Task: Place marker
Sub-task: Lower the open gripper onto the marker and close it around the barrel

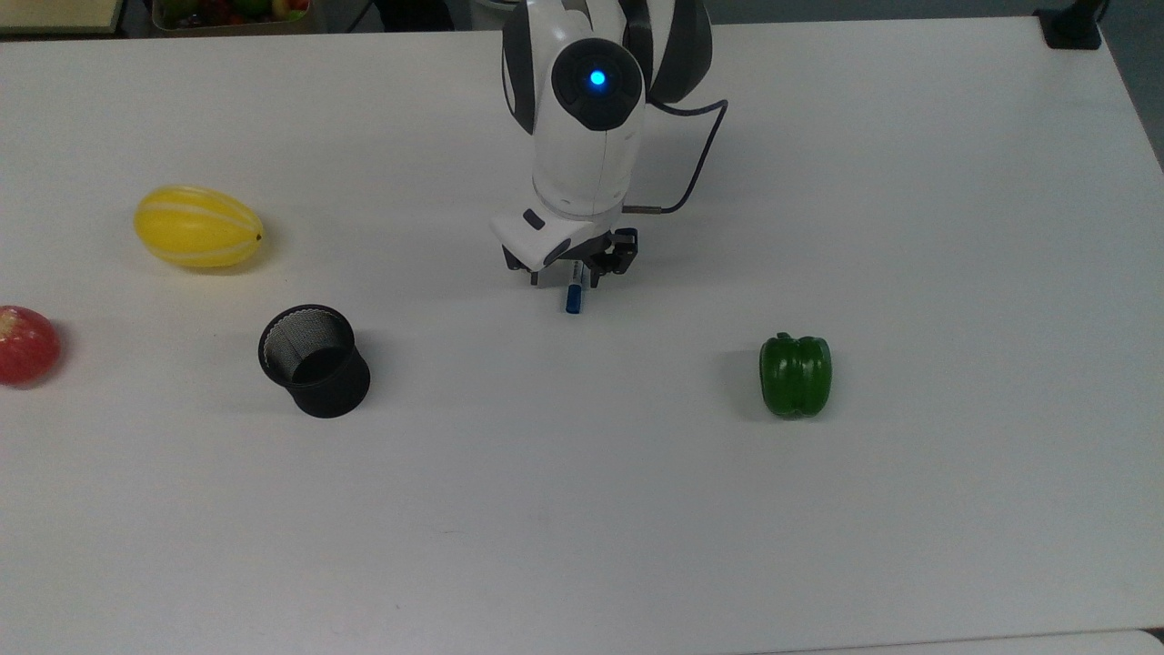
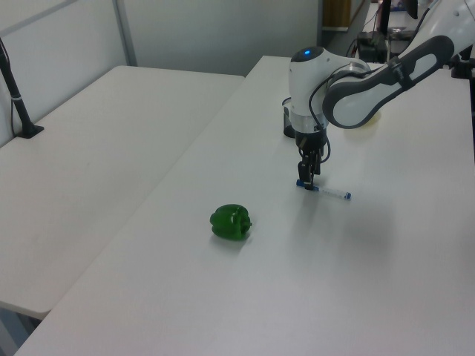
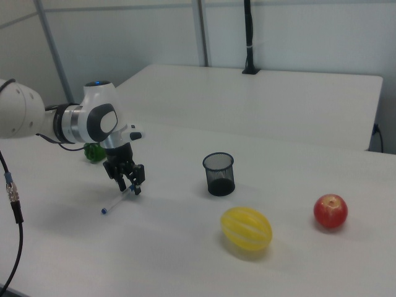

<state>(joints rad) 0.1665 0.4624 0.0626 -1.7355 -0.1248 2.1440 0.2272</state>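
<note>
1. Slim white marker with a blue cap [image 1: 573, 297] [image 2: 324, 190] [image 3: 117, 202]: lies flat on the white tabletop [image 1: 582, 509], between the black mesh cup [image 1: 314, 360] and the green bell pepper [image 1: 796, 375].
2. Claw [image 1: 571, 273] [image 2: 306, 180] [image 3: 128, 184]: lowered over the marker's barrel near the capped end, fingers spread to either side of it.
3. Yellow striped melon [image 1: 198, 226] and red apple [image 1: 25, 345]: rest well apart from the marker, toward the top view's left.
</note>
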